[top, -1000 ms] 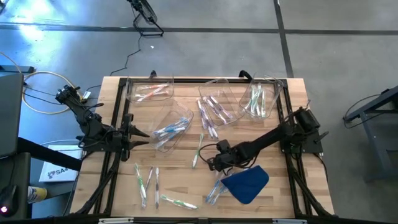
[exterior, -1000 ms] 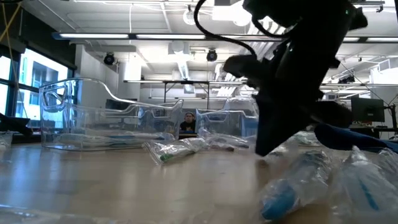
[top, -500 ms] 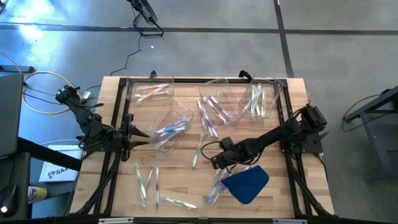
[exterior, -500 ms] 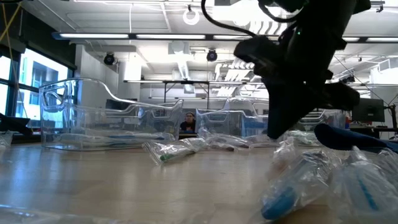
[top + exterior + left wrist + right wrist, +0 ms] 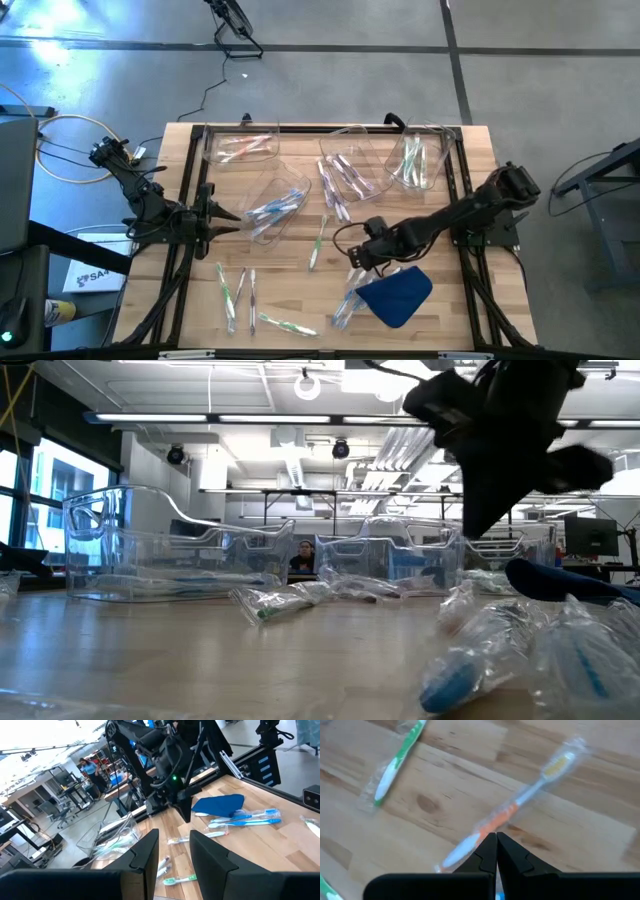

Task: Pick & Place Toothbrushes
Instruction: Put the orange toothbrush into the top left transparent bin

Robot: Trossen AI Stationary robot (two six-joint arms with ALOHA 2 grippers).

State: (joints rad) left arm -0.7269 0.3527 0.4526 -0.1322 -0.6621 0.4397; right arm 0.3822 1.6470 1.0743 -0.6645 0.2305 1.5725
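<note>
Currently the right gripper (image 5: 356,256) is being held over the mid-table, just left of the blue cloth (image 5: 398,293), with its fingers (image 5: 487,851) pressed together on nothing. Under them, in the right wrist view, a wrapped orange-handled brush (image 5: 507,814) is lying slantwise on the wood and a green one (image 5: 395,765) is lying further off. Other toothbrushes (image 5: 242,292) are being left loose at the near left, a few more are lying beside the cloth, and some are already resting in the clear bins (image 5: 349,163) along the far edge. The left gripper (image 5: 222,217) is being kept waiting at the left edge, fingers (image 5: 146,852) somewhat apart and empty.

For a clean pick, the jaws are probably best opened first, turned square across the handle, and lowered astride its middle, so that the crinkly wrapper is being pinched together with the brush rather than alone.
</note>
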